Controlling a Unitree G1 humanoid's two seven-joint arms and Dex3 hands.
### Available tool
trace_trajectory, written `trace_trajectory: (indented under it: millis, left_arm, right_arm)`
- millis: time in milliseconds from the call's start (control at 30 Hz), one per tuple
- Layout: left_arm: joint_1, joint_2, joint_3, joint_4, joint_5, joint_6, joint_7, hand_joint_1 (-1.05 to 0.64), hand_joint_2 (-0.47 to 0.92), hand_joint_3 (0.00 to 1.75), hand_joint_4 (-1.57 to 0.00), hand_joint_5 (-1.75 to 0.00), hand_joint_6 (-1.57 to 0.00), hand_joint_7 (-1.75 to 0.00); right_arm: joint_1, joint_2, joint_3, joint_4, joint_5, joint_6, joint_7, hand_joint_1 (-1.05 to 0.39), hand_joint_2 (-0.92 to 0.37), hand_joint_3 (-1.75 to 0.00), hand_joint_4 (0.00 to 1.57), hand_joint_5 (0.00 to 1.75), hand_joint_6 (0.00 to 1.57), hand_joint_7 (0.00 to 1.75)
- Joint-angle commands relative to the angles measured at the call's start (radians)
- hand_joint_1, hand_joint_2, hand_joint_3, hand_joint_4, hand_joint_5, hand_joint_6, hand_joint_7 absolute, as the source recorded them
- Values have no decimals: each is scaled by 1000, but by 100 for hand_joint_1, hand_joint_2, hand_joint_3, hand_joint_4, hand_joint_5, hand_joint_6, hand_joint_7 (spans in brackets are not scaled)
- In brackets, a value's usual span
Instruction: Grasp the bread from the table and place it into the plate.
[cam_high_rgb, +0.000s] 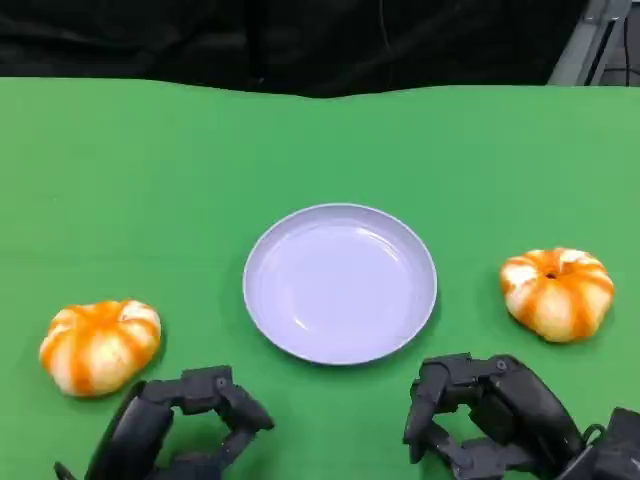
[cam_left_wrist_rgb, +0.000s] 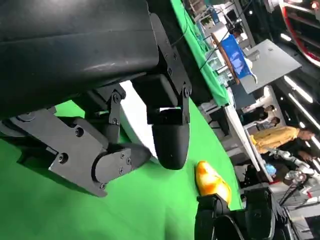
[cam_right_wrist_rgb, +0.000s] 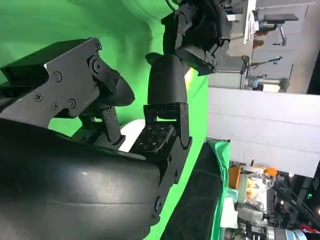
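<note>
Flat green cloth tabletop (cam_high_rgb: 320, 140); ends at a black curtain backdrop (cam_high_rgb: 200, 40) along the far edge. Slanting grey metal strut (cam_high_rgb: 588, 42) at the far right corner. Beyond the table in the left wrist view, a person in a yellow top (cam_left_wrist_rgb: 280, 137) and a tilted blue panel (cam_left_wrist_rgb: 235, 55). In the right wrist view, a pale grey wall panel (cam_right_wrist_rgb: 260, 125).

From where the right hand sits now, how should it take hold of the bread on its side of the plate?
Probably from above, fingers closing across the wide middle of the right-hand bread. It is a round, ribbed, pumpkin-shaped loaf lying flat on the green table, clear of the plate, with no handle or edge to pinch. The right hand sits just short of it.
</note>
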Motion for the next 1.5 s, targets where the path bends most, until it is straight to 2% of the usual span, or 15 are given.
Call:
trace_trajectory:
  millis: [33, 200, 300, 433, 500, 533, 633, 767, 967, 1233, 1333, 1500]
  left_arm:
    - [5, 20, 10, -13, 0, 8, 20, -13, 92, 14, -101, -29, -111, -5]
    - [8, 20, 23, -23, -30, 29, 19, -14, 92, 13, -94, -14, -97, 0]
    - [14, 19, 26, -37, -51, 47, 5, -15, 92, 13, -93, -11, -94, 0]
    - [31, 29, 35, -72, -62, 66, 10, -31, 92, 12, -79, -2, -71, 0]
    - [35, 33, 47, -91, -59, 70, 24, -35, 92, 12, -76, -1, -68, 0]
    - [37, 34, 54, -101, -59, 74, 28, -44, 92, 12, -71, -1, -63, 0]
    - [42, 47, 83, -139, -41, 92, 59, -58, 92, 12, -63, 0, -55, 0]
    - [53, 59, 100, -181, -22, 119, 84, -65, 92, 13, -56, 0, -48, 0]
    - [55, 118, 132, -248, 23, 139, 114, -73, 92, 12, -45, 0, -35, 0]
    - [78, 160, 172, -338, 244, 156, 284, -77, 92, 14, -43, 0, -39, -2]
    - [101, 193, 200, -439, 452, 234, 433, -82, 92, 15, -44, -1, -46, -4]
    - [123, 219, 179, -518, 591, 348, 559, -85, 92, 14, -46, -1, -52, -4]
  right_arm:
    - [0, -14, -9, 1, -1, -2, -3, 13, -57, -110, 90, 142, 90, 114]
    - [-3, -14, -9, 9, -14, -12, -17, 12, -57, -109, 91, 141, 91, 114]
    - [-4, -14, -7, 14, -13, -14, -16, 12, -57, -108, 91, 140, 91, 113]
    - [-5, -11, -7, 20, -7, -10, -9, 11, -58, -108, 91, 140, 91, 113]
    - [-6, -11, -7, 21, -7, -9, -9, 11, -58, -108, 91, 139, 91, 113]
    - [-6, -12, -8, 21, -6, -8, -9, 11, -58, -108, 92, 139, 91, 112]
    - [-7, -14, -9, 24, -6, -9, -8, 11, -58, -108, 92, 138, 91, 112]
    - [-8, -13, -9, 26, 3, -7, 1, 11, -58, -108, 91, 139, 91, 111]
    - [-17, -13, -11, 41, -7, -26, -5, 10, -58, -107, 91, 139, 91, 113]
    - [-16, -13, -11, 42, 1, -18, 4, 11, -59, -106, 91, 139, 91, 112]
    - [-19, -13, -11, 46, -2, -22, 1, 11, -59, -106, 91, 139, 91, 111]
    - [-20, -12, -11, 46, 3, -16, 4, 10, -59, -105, 91, 139, 91, 111]
